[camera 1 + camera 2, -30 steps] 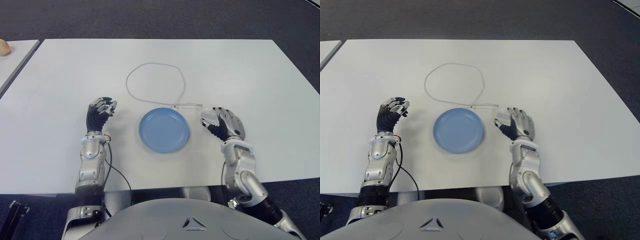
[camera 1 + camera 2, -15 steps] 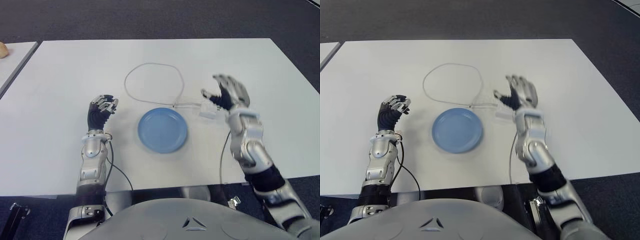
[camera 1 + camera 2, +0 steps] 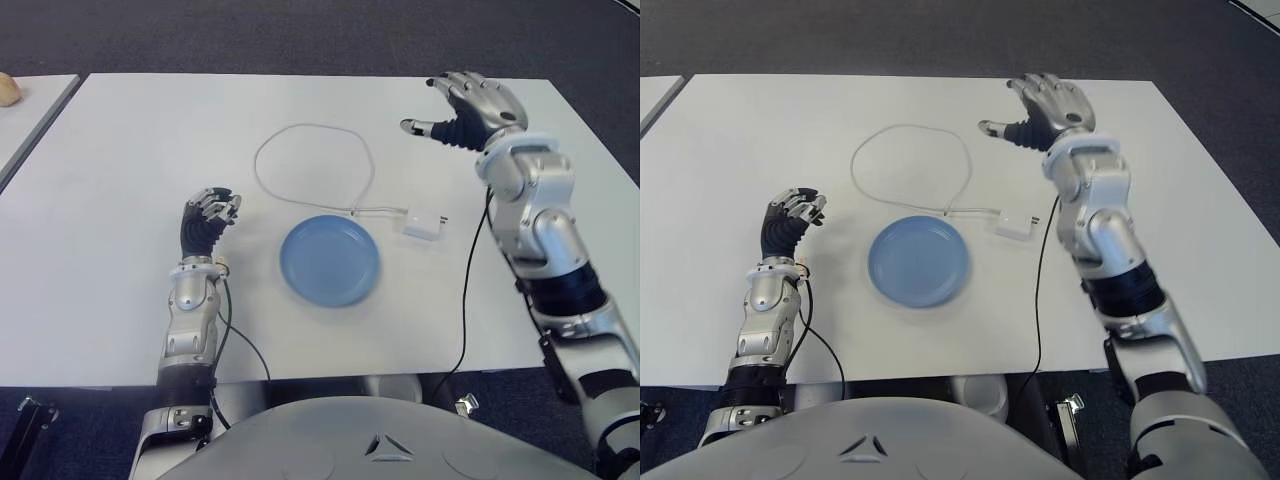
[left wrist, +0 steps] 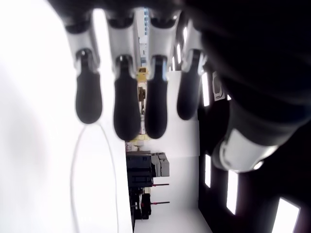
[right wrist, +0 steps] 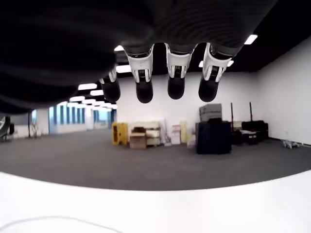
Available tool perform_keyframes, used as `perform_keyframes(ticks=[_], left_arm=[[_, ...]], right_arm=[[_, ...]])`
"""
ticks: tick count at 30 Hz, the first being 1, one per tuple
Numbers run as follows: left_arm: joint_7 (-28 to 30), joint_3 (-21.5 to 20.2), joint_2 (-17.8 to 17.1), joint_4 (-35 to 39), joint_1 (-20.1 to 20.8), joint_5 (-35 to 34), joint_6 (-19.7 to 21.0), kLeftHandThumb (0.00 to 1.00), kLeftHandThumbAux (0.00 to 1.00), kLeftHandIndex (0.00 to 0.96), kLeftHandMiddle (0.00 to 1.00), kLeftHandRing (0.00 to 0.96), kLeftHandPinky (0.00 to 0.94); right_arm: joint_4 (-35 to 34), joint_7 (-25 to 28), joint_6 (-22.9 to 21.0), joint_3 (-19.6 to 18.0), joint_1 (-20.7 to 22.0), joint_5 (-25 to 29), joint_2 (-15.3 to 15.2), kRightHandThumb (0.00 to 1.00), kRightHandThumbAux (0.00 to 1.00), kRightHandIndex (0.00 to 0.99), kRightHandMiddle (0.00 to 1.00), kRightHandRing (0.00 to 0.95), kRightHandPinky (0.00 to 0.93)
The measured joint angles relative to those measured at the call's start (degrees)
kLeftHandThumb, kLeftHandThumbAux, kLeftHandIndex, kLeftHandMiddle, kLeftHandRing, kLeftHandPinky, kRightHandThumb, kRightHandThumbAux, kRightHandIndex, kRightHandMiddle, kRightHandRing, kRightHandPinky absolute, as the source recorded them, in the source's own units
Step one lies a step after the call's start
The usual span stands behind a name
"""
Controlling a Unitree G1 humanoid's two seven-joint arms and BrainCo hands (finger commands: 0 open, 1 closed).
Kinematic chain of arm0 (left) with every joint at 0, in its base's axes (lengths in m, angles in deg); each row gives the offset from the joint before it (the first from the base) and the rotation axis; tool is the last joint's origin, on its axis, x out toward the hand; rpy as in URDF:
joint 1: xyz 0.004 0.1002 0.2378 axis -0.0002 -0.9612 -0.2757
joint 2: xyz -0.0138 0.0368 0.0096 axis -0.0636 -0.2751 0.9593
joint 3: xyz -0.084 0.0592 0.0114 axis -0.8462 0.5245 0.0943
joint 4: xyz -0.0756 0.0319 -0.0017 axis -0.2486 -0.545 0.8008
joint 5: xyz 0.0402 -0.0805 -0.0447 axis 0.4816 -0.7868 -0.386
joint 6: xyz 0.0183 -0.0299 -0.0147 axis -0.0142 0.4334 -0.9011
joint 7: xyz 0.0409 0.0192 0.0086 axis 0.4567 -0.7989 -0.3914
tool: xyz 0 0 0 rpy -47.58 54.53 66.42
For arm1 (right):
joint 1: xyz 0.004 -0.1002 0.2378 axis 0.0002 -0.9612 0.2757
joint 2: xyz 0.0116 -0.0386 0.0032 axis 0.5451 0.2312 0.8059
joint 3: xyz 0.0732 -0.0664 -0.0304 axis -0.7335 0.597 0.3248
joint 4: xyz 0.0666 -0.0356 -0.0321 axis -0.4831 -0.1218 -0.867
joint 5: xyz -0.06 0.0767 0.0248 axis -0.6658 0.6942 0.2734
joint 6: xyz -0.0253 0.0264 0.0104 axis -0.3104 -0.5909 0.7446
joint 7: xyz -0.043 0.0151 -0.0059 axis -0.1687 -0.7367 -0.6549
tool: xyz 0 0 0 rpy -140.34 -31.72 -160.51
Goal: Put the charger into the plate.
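The white charger block [image 3: 424, 223] lies on the white table [image 3: 120, 150], just right of the blue plate [image 3: 330, 260], which holds nothing. Its thin white cable [image 3: 262, 165] loops away behind the plate. My right hand [image 3: 455, 108] hangs in the air beyond the charger, well above the table, with its fingers spread and nothing in it; its wrist view shows its fingers, the room, the white table and part of the cable. My left hand [image 3: 206, 218] shows to the left of the plate, fingers loosely bent and holding nothing.
A second table edge with a small pale object [image 3: 8, 90] shows at the far left. A black wire [image 3: 468, 290] hangs along my right forearm. Dark carpet surrounds the table.
My right hand has risen from beside the plate and swung away over the far side of the table, uncovering the charger. The charger and plate have stayed put. My left hand has barely moved.
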Motion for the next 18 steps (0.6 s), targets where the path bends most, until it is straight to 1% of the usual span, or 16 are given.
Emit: perform_keyframes(ticks=[2, 6, 11, 18], left_arm=[[0.03, 0.09, 0.02, -0.07, 0.01, -0.18, -0.01, 0.836, 0.676, 0.414, 0.489, 0.598, 0.584], [0.27, 0.17, 0.15, -0.16, 0.14, -0.47, -0.11, 0.836, 0.676, 0.418, 0.486, 0.593, 0.58], [0.3, 0.06, 0.21, -0.13, 0.14, -0.82, -0.1, 0.836, 0.675, 0.421, 0.484, 0.589, 0.582], [0.3, 0.06, 0.17, 0.28, -0.09, -0.81, 0.11, 0.836, 0.675, 0.415, 0.493, 0.603, 0.595]], right_arm=[[0.77, 1.33, 1.7, 0.35, 0.73, 0.0, -1.04, 0.573, 0.134, 0.0, 0.0, 0.0, 0.0], [3.95, 0.86, 6.95, 0.75, 0.42, 1.25, -2.94, 0.556, 0.127, 0.0, 0.0, 0.0, 0.0], [9.39, -4.32, 14.87, -0.37, -3.45, 5.85, -5.06, 0.54, 0.121, 0.0, 0.0, 0.0, 0.0], [15.16, -11.14, 25.18, -1.88, -8.93, 11.07, -7.47, 0.495, 0.118, 0.0, 0.0, 0.0, 0.0]])
